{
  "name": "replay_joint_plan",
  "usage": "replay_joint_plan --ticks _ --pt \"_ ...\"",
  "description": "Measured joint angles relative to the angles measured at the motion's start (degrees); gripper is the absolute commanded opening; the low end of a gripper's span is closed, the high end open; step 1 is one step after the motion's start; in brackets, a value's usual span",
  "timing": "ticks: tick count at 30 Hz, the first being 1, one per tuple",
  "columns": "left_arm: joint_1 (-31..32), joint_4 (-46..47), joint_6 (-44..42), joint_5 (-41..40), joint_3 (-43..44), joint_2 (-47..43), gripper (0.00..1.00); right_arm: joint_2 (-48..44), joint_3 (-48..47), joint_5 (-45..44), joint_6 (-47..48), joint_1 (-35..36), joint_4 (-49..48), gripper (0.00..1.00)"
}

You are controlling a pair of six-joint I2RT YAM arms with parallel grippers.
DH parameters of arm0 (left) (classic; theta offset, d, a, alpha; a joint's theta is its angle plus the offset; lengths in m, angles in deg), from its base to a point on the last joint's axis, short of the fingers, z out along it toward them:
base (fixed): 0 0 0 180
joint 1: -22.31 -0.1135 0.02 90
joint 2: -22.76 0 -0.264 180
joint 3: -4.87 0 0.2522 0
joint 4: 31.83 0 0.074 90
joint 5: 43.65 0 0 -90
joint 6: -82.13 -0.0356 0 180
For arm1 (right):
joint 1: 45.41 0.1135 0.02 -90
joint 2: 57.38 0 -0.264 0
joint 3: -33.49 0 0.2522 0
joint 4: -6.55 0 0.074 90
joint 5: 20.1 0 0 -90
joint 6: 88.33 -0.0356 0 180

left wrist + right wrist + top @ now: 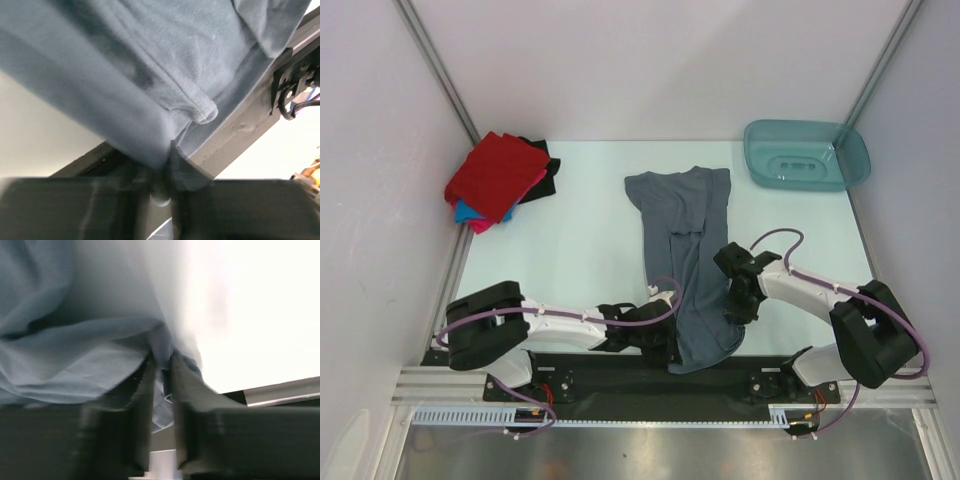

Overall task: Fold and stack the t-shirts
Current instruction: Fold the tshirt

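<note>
The left fingers (192, 195) and right fingers (142, 405) are pinching thin edges of the grey-blue t-shirt (685, 250); an uneven pull is probably risking slippage.

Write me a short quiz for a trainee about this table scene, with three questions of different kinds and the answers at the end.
1. True or false: the slate grey-blue cloth t-shirt lies inside the teal plastic tub.
2. Which colour is the top shirt in the pile of folded cloth shirts at the far left? A) black B) red C) pink
3. Fill in: the left fingers and the right fingers both pinch the ____.

Key
1. False: it lies on the table, apart from the tub.
2. B.
3. The grey-blue t-shirt.
</note>
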Motion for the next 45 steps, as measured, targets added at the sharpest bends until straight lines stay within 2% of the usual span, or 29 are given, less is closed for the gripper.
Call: replay_joint_plan --ticks 1,2,4,7,12,20,29,31,32,34,35,36,38,39,40,41,42,45 --pt "0.0 -0.2 -0.2 0.0 0.0 -0.1 0.02 -0.1 0.1 0.2 -0.1 0.4 -0.1 0.09" --pt "0.0 -0.5 -0.3 0.0 0.1 -0.2 0.0 -0.4 0.2 0.1 -0.3 0.9 -0.2 0.04" --pt "0.0 -1.9 -0.8 0.0 0.3 -0.8 0.0 -1.2 0.5 -0.4 -0.5 2.2 -0.2 0.0" --pt "0.0 -6.2 -2.3 -0.5 1.8 -2.3 0.0 -1.7 0.6 0.4 -0.9 5.4 1.8 0.0" --pt "0.0 -16.7 -6.9 -2.6 8.1 -6.8 0.0 -4.7 -1.3 2.2 -1.6 12.1 10.4 0.0" --pt "-0.7 -33.3 -14.9 -4.6 17.3 -11.6 0.02 -8.2 -9.6 4.8 0.0 13.0 18.6 0.0" --pt "-0.9 -43.8 -19.1 -0.8 17.2 -11.2 0.01 -8.3 -8.7 10.9 1.8 14.3 22.1 0.0" --pt "-0.9 -44.5 -19.6 0.6 16.7 -11.0 0.04 -8.3 -8.3 12.2 1.9 15.3 22.1 0.0" --pt "-0.9 -44.7 -19.6 1.2 16.4 -10.9 0.05 -8.3 -8.0 13.0 2.1 15.8 22.0 0.01" --pt "-0.9 -45.2 -20.1 2.2 15.8 -10.8 0.08 -8.1 -7.1 14.9 2.5 16.4 21.6 0.14" --pt "-0.9 -45.3 -20.4 3.0 15.6 -10.6 0.1 -7.8 -6.6 15.6 2.6 16.7 21.3 0.38" --pt "-0.9 -45.4 -20.7 3.7 15.4 -10.3 0.22 -7.3 -6.4 16.2 2.8 16.9 21.3 0.53" --pt "-0.9 -46.2 -21.4 4.3 15.4 -9.6 0.39 -6.3 -6.2 16.3 3.1 17.2 21.6 0.59" --pt "-0.9 -46.8 -21.7 4.3 15.4 -9.2 0.62 -6.1 -6.3 16.0 3.1 17.3 22.0 0.61" --pt "-0.9 -47.7 -22.1 4.0 15.4 -9.1 0.72 -6.0 -6.6 15.4 3.1 17.4 22.5 0.64" --pt "-0.9 -48.5 -21.8 3.4 15.4 -9.2 0.83 -6.0 -7.4 14.4 3.1 17.4 23.1 0.76" --pt "-0.9 -49.5 -22.0 2.2 15.6 -9.4 0.89 -5.8 -8.7 13.2 2.9 17.3 24.1 0.77" --pt "-1.4 -52.9 -21.9 -1.2 18.4 -10.2 0.94 -4.7 -14.4 8.8 3.1 16.3 26.1 0.77"
